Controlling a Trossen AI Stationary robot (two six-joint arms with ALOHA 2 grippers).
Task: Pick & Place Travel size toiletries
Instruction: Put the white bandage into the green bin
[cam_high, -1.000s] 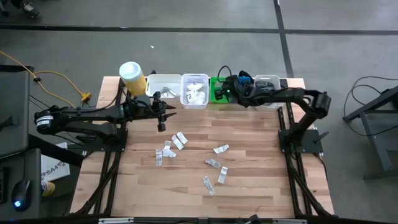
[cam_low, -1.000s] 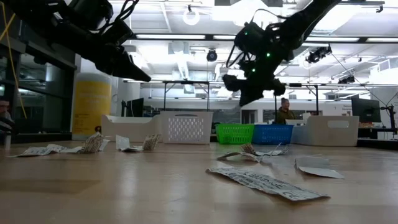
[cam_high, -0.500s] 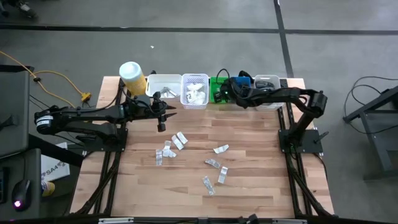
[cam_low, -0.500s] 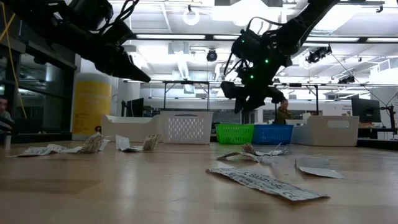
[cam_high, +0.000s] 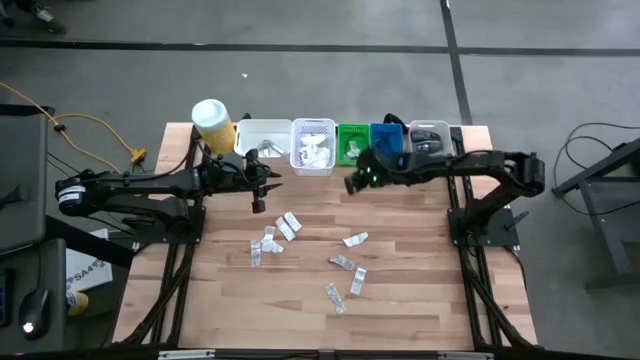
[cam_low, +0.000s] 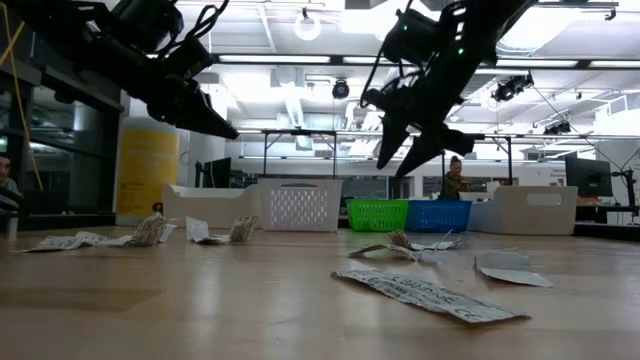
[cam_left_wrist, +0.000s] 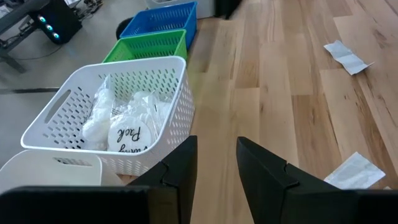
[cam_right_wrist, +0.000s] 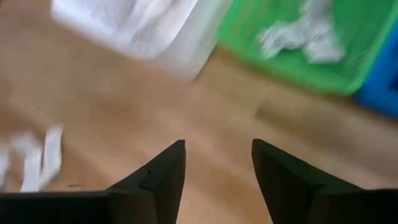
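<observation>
Clear and white plastic sachets (cam_high: 345, 264) scattered on wooden table (cam_high: 420, 290); right gripper (cam_high: 353, 184) fingers spread, empty, near green basket (cam_high: 351, 141); left gripper (cam_high: 260, 197) fingers parted, empty.

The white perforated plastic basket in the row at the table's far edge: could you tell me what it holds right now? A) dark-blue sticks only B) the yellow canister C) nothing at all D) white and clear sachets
D: the left wrist view shows the white perforated plastic basket holding a heap of white and clear sachets, one with dark printed lettering; the high view shows the same white pile inside it.
</observation>
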